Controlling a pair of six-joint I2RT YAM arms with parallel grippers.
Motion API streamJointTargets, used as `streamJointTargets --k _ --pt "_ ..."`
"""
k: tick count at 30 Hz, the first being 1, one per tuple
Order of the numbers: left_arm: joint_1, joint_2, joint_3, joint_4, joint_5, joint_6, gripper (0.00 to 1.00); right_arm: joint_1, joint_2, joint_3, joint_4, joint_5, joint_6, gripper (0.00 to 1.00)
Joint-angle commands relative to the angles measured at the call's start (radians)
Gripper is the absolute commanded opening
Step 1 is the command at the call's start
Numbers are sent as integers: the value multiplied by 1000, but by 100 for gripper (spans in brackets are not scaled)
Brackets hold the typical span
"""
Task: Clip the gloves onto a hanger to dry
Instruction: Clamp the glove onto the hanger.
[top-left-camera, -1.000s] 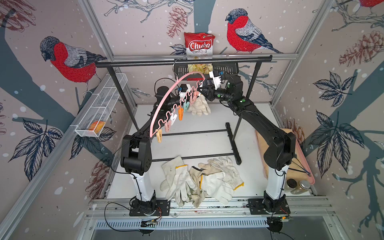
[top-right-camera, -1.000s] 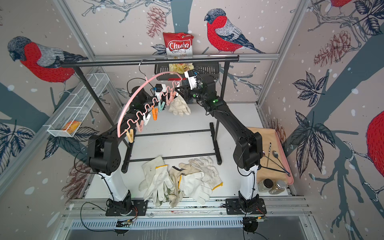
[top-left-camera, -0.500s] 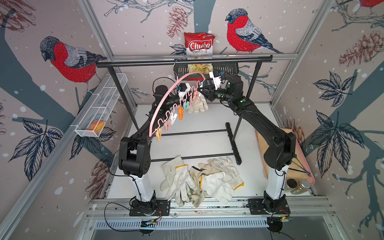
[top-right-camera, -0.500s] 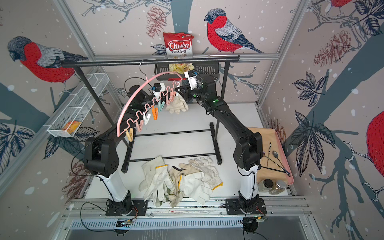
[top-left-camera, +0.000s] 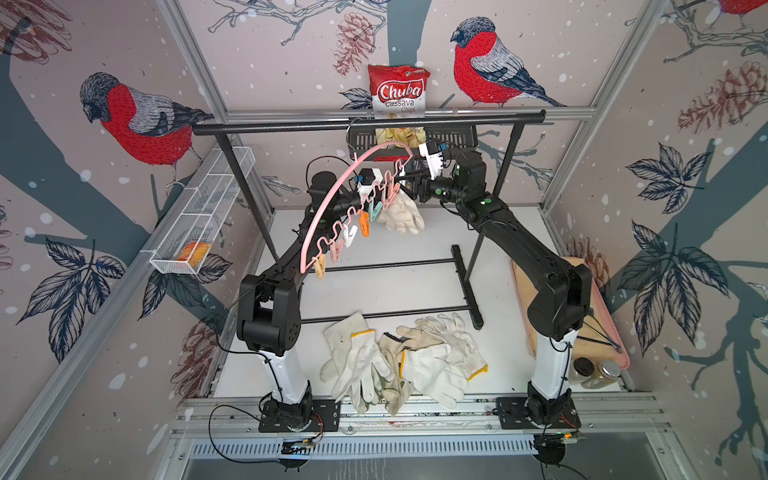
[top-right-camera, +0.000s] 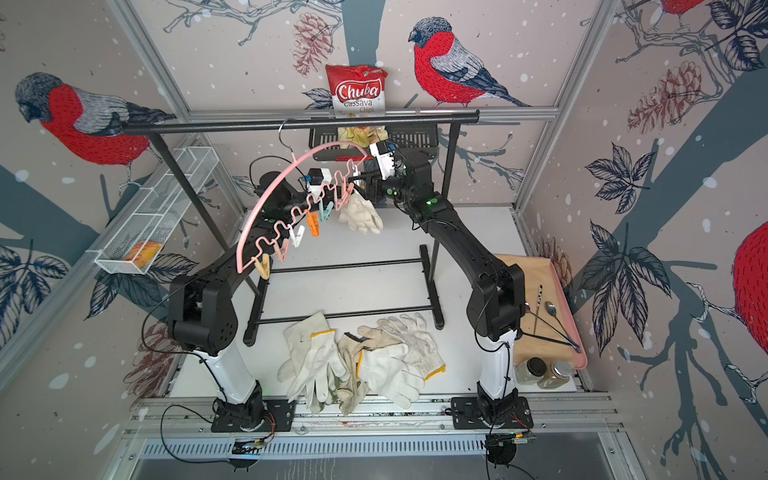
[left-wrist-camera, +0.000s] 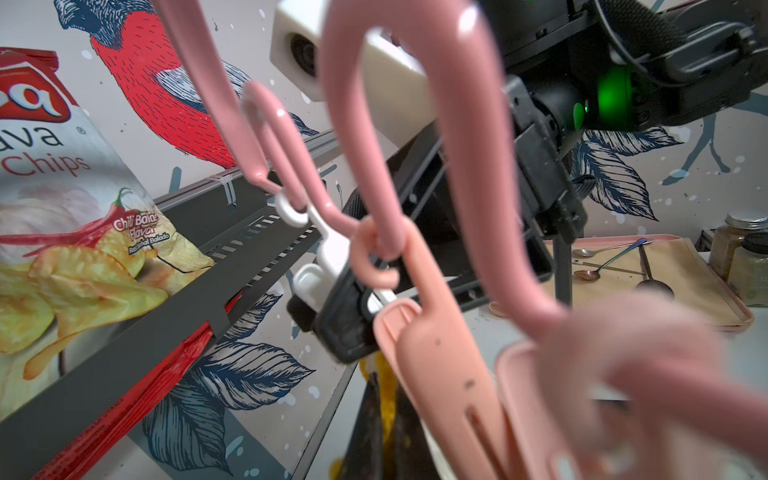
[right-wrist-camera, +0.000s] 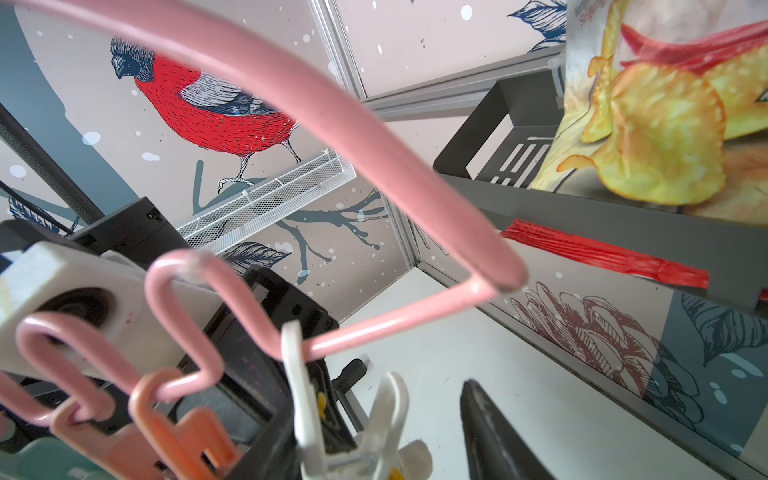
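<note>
Upper centre: glove (top-left-camera: 401, 214) at hanger (right-wrist-camera: 332, 112); left end effector (left-wrist-camera: 388, 424) pinches its cuff (yellow-edged), right end effector (right-wrist-camera: 374, 440) parted.

Hanger (right-wrist-camera: 332, 106) on rack bar (top-left-camera: 291, 126) — one glove (top-left-camera: 401, 214) hanging under its right end; glove pile (top-left-camera: 399, 357) on table (top-left-camera: 374, 286) — in front.

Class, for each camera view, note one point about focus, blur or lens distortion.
Both top views: wide-angle perspective splays the frame posts; gloves sharp. Left wrist view: the nearest hanger loop smears out of focus, chips bag sharp. Right wrist view: nearest clothespins soft, painted bird crisp.
</note>
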Motion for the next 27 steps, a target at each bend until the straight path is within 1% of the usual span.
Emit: streamJointTargets --k 1,3,6,8,11,13,15,16,19,20,21,22,27 --pt "-1 -12 -9 41 9 -13 0 -5 -7 1 11 10 18 62" --pt "-1 -16 -21 74 1 -40 0 -7 -8 0 7 19 17 64" --pt "11 -24 -65 183 -25 -124 0 -6 -12 2 -16 48 11 71" --pt "22 -32 -96 253 -44 -177 0 -6 -14 9 -38 63 5 74" --pt "42 -51 -137 317 -71 -226 7 -3 -17 19 -76 92 -7 78" --pt "56 -70 -160 326 -93 -240 14 0 -24 18 -98 118 -9 81" --pt "65 -90 -179 321 -116 -246 18 5 -29 18 -113 137 -11 82" --pt "70 -101 -189 314 -135 -250 22 8 -33 18 -123 151 -13 82" --pt "84 -141 -236 313 -203 -269 39 20 -42 19 -158 200 -21 85" --pt "89 -153 -252 319 -219 -275 49 24 -46 19 -168 216 -22 85" --pt "95 -165 -269 321 -231 -287 61 28 -50 17 -178 233 -22 85" --pt "101 -177 -283 318 -236 -293 97 32 -53 16 -188 251 -20 86" --pt "123 -240 -372 314 -285 -304 97 51 -78 8 -230 316 -17 86"
